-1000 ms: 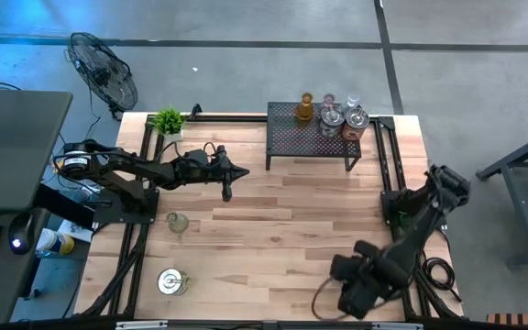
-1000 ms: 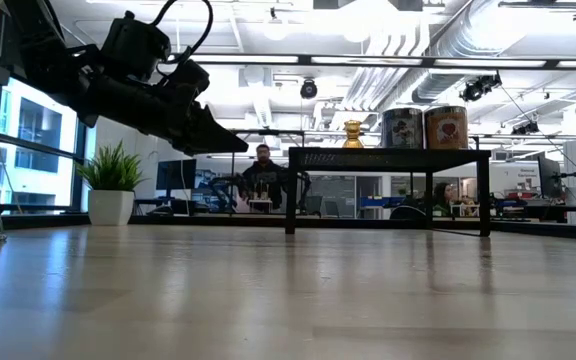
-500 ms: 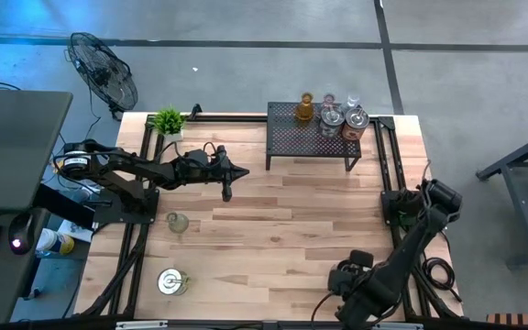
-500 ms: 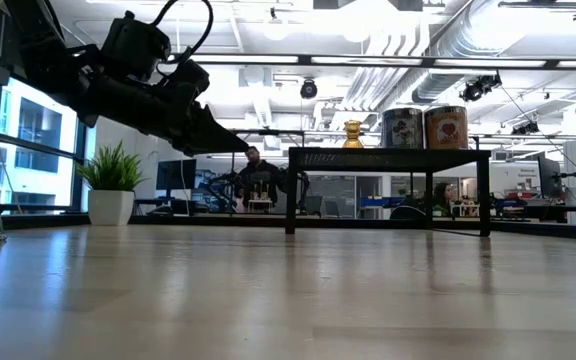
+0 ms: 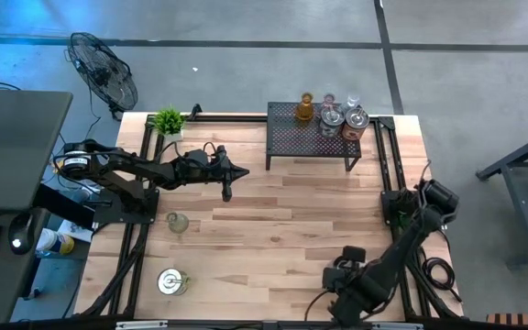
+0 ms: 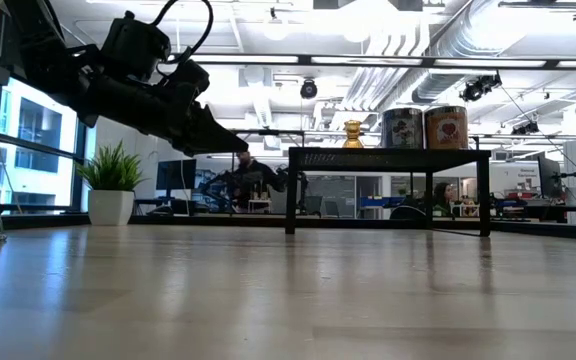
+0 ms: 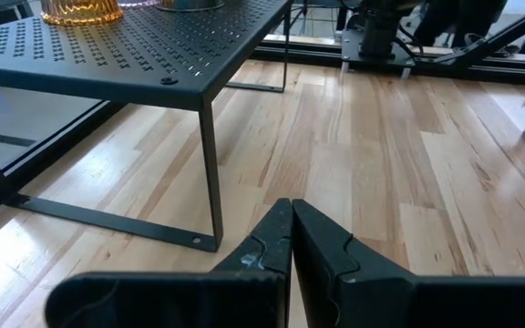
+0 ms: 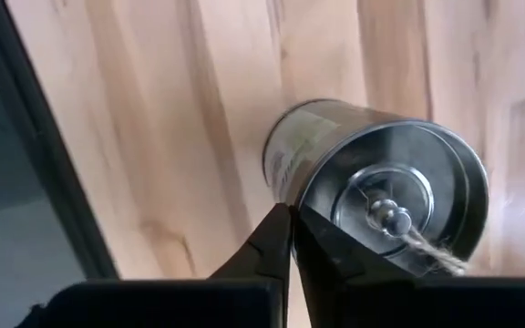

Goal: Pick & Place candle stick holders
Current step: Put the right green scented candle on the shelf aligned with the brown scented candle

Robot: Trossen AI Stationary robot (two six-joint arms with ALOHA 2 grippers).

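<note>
Right end effector (image 8: 292,219) closed at a silver holder (image 8: 381,187)

Its closed tips touch the rim; whether it grips I cannot tell. I would lift slowly. Left end effector (image 7: 292,214), closed, waits near the rack (image 7: 144,55).

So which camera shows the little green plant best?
The low view. There the plant stands side-on, so you see its spiky leaves and its white pot. The high view looks straight down and shows only a small green tuft. Neither wrist view shows it at all.
</note>
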